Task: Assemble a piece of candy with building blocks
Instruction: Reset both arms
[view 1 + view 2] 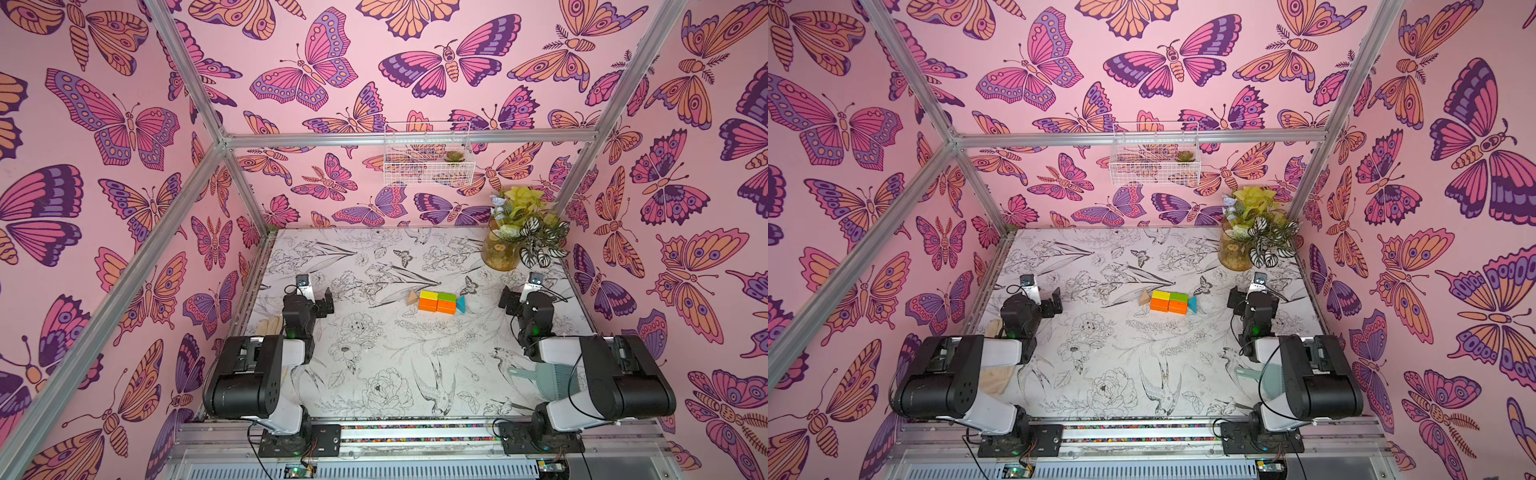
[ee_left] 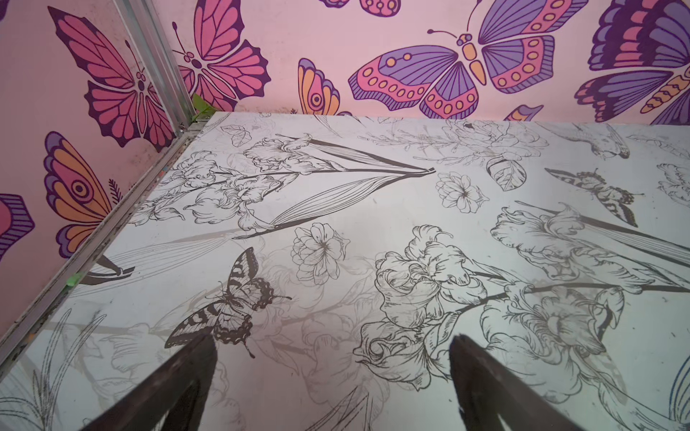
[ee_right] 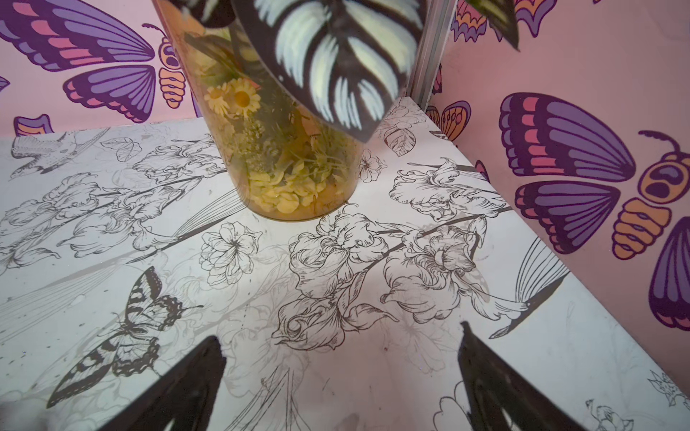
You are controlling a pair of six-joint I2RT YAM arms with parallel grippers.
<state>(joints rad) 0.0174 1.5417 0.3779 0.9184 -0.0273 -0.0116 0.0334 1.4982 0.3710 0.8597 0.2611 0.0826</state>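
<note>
- The piece of candy (image 1: 437, 301) (image 1: 1169, 302) lies flat on the table (image 1: 374, 365), nearer the robot than the vase (image 1: 500, 249) and off to its left.
- Its middle is a tight rectangle of bricks. The yellow brick (image 1: 428, 295) and green brick (image 1: 447, 297) sit on the vase's side, and the two orange bricks (image 1: 437, 306) are pressed against them on the robot's side.
- A tan triangle (image 1: 412, 298) caps the end farther from the vase, and a teal triangle (image 1: 460, 304) caps the end nearer to it. Both touch the bricks.
- The left gripper (image 2: 330, 345) hangs well left of the vase with its jaws spread wide, holding nothing.
- The right gripper (image 3: 340, 336) hangs near the vase, on the robot's side of it, also spread wide and holding nothing.
- Only bare printed tabletop lies between each gripper and the candy.
- The vase holds yellow-green leaves and striped dark leaves. One striped leaf (image 3: 336, 63) hangs across the right wrist view.
- A white wire basket (image 1: 428, 166) hangs on the wall above and left of the vase, with a small succulent (image 1: 454, 156) inside.
- A teal dustpan (image 1: 521, 374) lies far from the vase on the robot's side, partly hidden under the right arm.
</note>
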